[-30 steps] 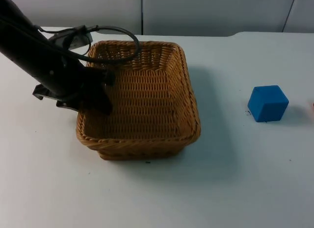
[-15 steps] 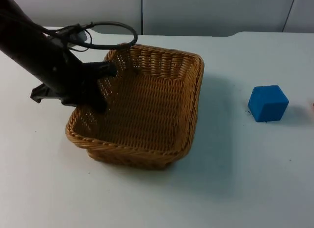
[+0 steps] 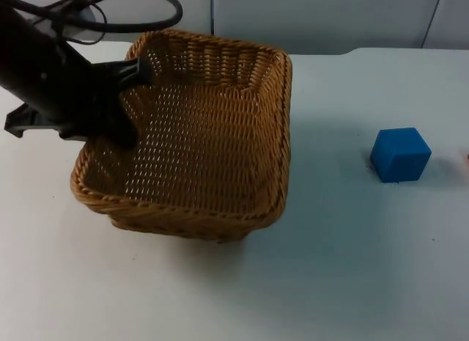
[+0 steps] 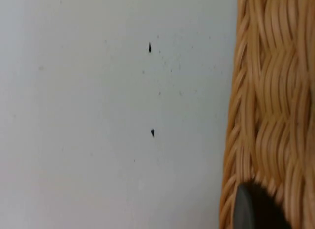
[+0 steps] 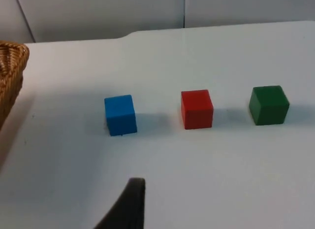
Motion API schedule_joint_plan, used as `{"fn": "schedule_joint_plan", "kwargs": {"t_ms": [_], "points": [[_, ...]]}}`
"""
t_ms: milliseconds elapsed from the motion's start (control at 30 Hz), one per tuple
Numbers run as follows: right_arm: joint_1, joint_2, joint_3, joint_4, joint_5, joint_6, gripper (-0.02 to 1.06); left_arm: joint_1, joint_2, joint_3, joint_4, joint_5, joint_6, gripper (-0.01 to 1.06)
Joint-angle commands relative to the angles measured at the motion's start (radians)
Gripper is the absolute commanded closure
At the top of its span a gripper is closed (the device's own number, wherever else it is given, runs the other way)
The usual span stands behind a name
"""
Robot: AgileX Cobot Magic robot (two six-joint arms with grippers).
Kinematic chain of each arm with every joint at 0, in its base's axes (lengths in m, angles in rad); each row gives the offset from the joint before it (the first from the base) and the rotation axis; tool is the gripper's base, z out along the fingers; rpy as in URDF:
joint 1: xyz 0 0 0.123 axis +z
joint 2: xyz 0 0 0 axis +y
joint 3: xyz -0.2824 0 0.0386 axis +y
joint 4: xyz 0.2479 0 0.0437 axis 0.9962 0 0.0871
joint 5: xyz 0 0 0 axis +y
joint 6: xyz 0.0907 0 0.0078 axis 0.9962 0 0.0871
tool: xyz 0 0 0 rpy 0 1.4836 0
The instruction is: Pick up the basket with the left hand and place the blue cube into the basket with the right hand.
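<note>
The woven wicker basket [image 3: 192,213] hangs tilted above the table, left of centre in the top view. My left gripper [image 3: 123,130] is shut on its left wall, one finger inside. The left wrist view has that rim [image 4: 266,106] close up against a black fingertip [image 4: 252,209], with bare table beyond. The blue cube [image 3: 399,155] sits on the table at the right, well apart from the basket. From the right wrist view the blue cube [image 5: 120,115] lies ahead of my right gripper [image 5: 131,205], which waits back from it, and the basket's edge [image 5: 11,74] shows beside it.
A red cube [image 5: 197,109] and a green cube [image 5: 268,105] stand in a row beyond the blue one. The basket's shadow lies on the white table [image 3: 330,282] beneath it. The grey partition wall [image 3: 315,18] closes the far side.
The left arm has lifted the basket off the table and carried it left and up; it has grown larger in view and tilted. The blue cube has not moved.
</note>
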Motion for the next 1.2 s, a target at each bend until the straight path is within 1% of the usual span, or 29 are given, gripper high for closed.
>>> {"fn": "schedule_joint_plan", "kwargs": {"t_ms": [0,67,100,200,267,300,400,433,500,567,600,633,733,767,867,900,933,967,1033,1067,1167], "points": [[-0.009,0.060,-0.022,0.036,-0.016,-0.035,0.00,-0.004,-0.044,0.035,-0.021,-0.001,-0.007,1.05],[-0.009,0.151,-0.055,0.078,-0.031,-0.056,0.00,-0.004,-0.074,0.083,-0.023,-0.001,-0.007,1.05],[-0.009,0.151,-0.055,0.078,-0.031,-0.056,0.00,-0.004,-0.074,0.083,-0.023,-0.001,-0.007,1.05],[-0.009,0.342,-0.127,0.089,-0.066,-0.078,0.00,-0.004,-0.111,0.124,-0.025,-0.001,-0.007,1.05],[-0.009,0.457,-0.167,0.089,-0.105,-0.105,0.00,-0.004,-0.115,0.125,-0.027,0.011,-0.007,1.05],[-0.009,0.457,-0.167,0.089,-0.105,-0.105,0.00,-0.004,-0.115,0.125,-0.027,0.011,-0.007,1.05],[-0.009,0.616,-0.225,0.089,-0.163,-0.108,0.00,-0.004,-0.118,0.125,-0.042,0.016,-0.007,1.05],[-0.009,0.616,-0.225,0.089,-0.163,-0.108,0.00,-0.004,-0.118,0.125,-0.042,0.016,-0.007,1.05],[-0.009,0.716,-0.262,0.091,-0.207,-0.113,0.00,-0.004,-0.118,0.125,-0.042,0.016,-0.007,1.05],[-0.009,0.829,-0.308,0.099,-0.218,-0.130,0.00,-0.004,-0.118,0.125,-0.044,0.015,-0.007,1.05],[-0.009,0.829,-0.308,0.099,-0.218,-0.130,0.00,-0.004,-0.118,0.125,-0.044,0.015,-0.007,1.05],[-0.007,0.907,-0.340,0.107,-0.213,-0.134,0.01,-0.004,-0.118,0.125,-0.046,0.014,-0.007,1.05],[0.026,1.064,-0.418,0.107,-0.212,-0.139,0.02,-0.004,-0.118,0.125,-0.046,0.012,-0.007,1.05],[0.026,1.064,-0.418,0.107,-0.212,-0.139,0.02,-0.004,-0.118,0.125,-0.046,0.012,-0.007,1.05],[0.081,1.210,-0.493,0.102,-0.221,-0.153,0.02,-0.004,-0.118,0.125,-0.048,0.011,-0.007,1.05],[0.115,1.269,-0.530,0.083,-0.226,-0.153,0.02,-0.004,-0.118,0.125,-0.053,0.011,-0.008,1.05],[0.115,1.269,-0.530,0.083,-0.226,-0.153,0.02,-0.004,-0.118,0.125,-0.053,0.011,-0.008,1.05],[0.137,1.313,-0.555,0.070,-0.226,-0.149,0.02,-0.004,-0.118,0.125,-0.059,0.011,-0.008,1.05],[0.167,1.386,-0.598,0.041,-0.237,-0.124,0.02,-0.004,-0.118,0.125,-0.061,0.011,-0.008,1.05],[0.167,1.386,-0.598,0.041,-0.237,-0.124,0.02,-0.004,-0.118,0.125,-0.061,0.011,-0.008,1.05],[0.185,1.493,-0.643,0.008,-0.252,-0.070,0.02,-0.004,-0.118,0.125,-0.070,0.011,-0.008,1.05]]}}
